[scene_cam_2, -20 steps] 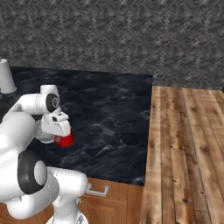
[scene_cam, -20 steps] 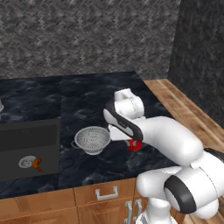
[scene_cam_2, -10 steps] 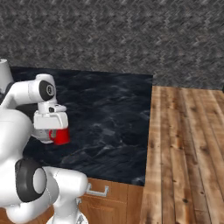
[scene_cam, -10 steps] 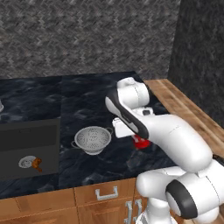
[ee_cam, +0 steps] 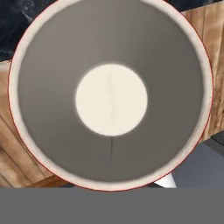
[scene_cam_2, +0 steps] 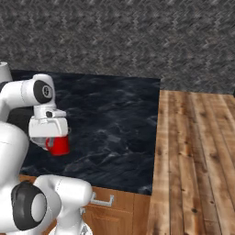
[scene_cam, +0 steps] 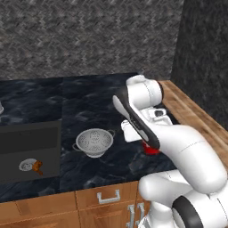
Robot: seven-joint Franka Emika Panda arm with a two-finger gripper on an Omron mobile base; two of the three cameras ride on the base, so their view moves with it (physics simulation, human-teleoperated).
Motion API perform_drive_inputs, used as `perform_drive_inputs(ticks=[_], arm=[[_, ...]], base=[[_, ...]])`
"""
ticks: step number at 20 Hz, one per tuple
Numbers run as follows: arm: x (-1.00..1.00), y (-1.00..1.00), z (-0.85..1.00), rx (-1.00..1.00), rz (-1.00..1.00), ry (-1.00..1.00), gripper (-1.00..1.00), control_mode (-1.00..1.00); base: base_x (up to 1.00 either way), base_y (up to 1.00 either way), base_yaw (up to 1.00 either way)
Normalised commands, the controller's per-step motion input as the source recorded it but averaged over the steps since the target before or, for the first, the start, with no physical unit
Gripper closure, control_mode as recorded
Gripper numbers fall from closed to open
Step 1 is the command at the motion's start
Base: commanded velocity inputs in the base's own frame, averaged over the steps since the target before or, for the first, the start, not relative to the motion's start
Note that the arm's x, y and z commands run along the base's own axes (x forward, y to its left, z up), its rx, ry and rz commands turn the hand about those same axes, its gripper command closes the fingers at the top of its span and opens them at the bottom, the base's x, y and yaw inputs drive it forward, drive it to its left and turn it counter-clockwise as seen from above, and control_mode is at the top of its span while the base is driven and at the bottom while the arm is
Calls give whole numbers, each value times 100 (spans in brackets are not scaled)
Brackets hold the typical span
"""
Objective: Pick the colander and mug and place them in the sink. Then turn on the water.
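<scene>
My gripper [scene_cam_2: 54, 139] is shut on the red mug [scene_cam_2: 59, 146], holding it by the handle just above the black counter near its front edge. In the left base view the mug [scene_cam: 152, 149] peeks out red from under the white hand. Seen from the hand, the mug's white inside [ee_cam: 111, 98] faces the camera and hides the fingertips. The silver perforated colander [scene_cam: 94, 142] sits upright on the counter, left of the mug and apart from it. The dark sink [scene_cam: 31, 137] lies further left.
A small round drain strainer [scene_cam: 27, 165] and an orange-brown bit [scene_cam: 38, 168] lie in the sink basin. Wooden boards [scene_cam_2: 193, 151] run along the counter's right side. Cabinet drawers with handles [scene_cam: 109, 196] sit below the front edge. A stone wall stands behind.
The arm has straightened upward and shifted right, carrying the mug a little to the right with it. The colander has stayed in place.
</scene>
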Motion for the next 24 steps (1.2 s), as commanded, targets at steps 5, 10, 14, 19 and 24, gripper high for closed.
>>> perform_drive_inputs(ticks=[5, 10, 14, 19, 24], arm=[[-34, -7, 29, 2, 2, 0, 100, -100], [-45, 11, 22, 7, 5, 0, 100, -100], [-54, 33, 15, 6, 8, -6, 100, -100], [-31, 73, 9, 0, 6, -6, 100, -100], [-1, 58, 18, 0, 5, -7, 100, -100]], base=[[0, 0, 0], [0, 0, 0], [0, 0, 0], [0, 0, 0], [0, 0, 0]])
